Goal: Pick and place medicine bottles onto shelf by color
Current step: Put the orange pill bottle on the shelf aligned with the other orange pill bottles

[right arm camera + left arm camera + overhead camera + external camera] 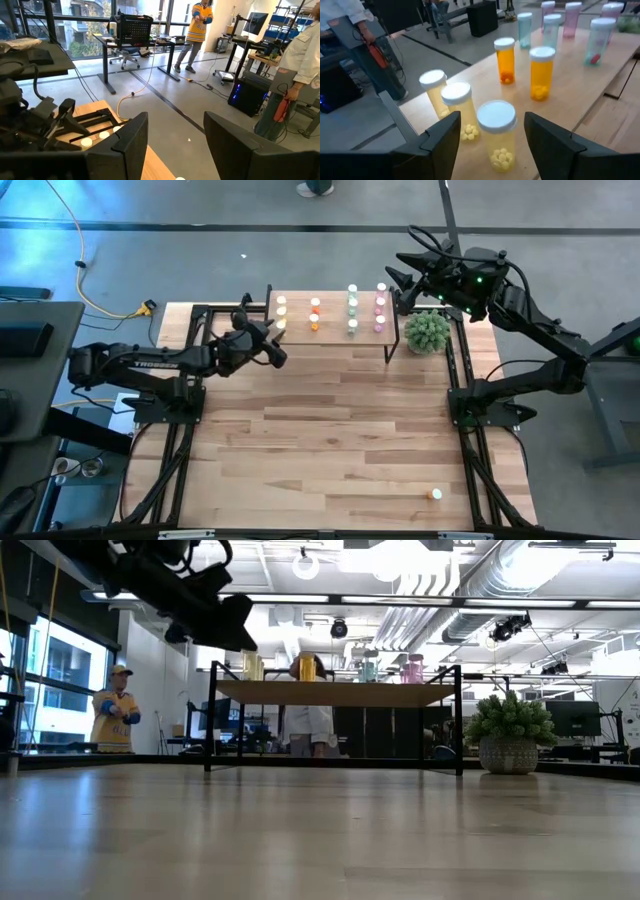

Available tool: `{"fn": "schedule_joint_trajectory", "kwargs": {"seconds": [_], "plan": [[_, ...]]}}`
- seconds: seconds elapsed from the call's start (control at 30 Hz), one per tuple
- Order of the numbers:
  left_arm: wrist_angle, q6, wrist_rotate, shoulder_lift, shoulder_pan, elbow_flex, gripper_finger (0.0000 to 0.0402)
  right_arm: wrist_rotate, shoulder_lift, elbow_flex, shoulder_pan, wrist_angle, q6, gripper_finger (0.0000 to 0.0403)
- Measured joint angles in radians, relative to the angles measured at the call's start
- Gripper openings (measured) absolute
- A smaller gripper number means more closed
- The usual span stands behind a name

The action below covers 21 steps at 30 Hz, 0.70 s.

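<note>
Open lab, wooden bench [330, 430] | my left pincer [492, 137] wide around the yellow bottle [497, 135] standing on shelf [330, 330], yellows grouped | right pincer [175, 145] wide, waiting | orange bottle [436, 494] left on bench

You are looking at a green plant ball [428, 331] sitting in its pot on the wooden table [330, 440] — near the back right. Beyond, a person in a yellow jersey [115, 712] is standing by the windows, another in a white coat [300, 65] is holding something orange, and a yellow cable [95, 300] is trailing across the floor.
</note>
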Motion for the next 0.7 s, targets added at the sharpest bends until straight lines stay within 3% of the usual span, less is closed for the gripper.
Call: {"fn": "schedule_joint_trajectory", "kwargs": {"seconds": [0.33, 0.47, 0.7], "plan": [[0.000, -0.050, 0.067, -0.139, 0.000, 0.000, 0.0208, 0.000, 0.000, 0.000, 0.011, -0.049, 0.024, 0.0183], [0.001, -0.067, 0.136, -0.202, 0.000, 0.001, 0.0208, 0.000, 0.000, 0.000, 0.040, -0.191, 0.149, 0.0183], [0.002, -0.067, 0.354, -0.270, 0.000, 0.002, 0.0207, -0.001, 0.001, -0.001, 0.135, -0.452, 0.445, 0.0183]]}}
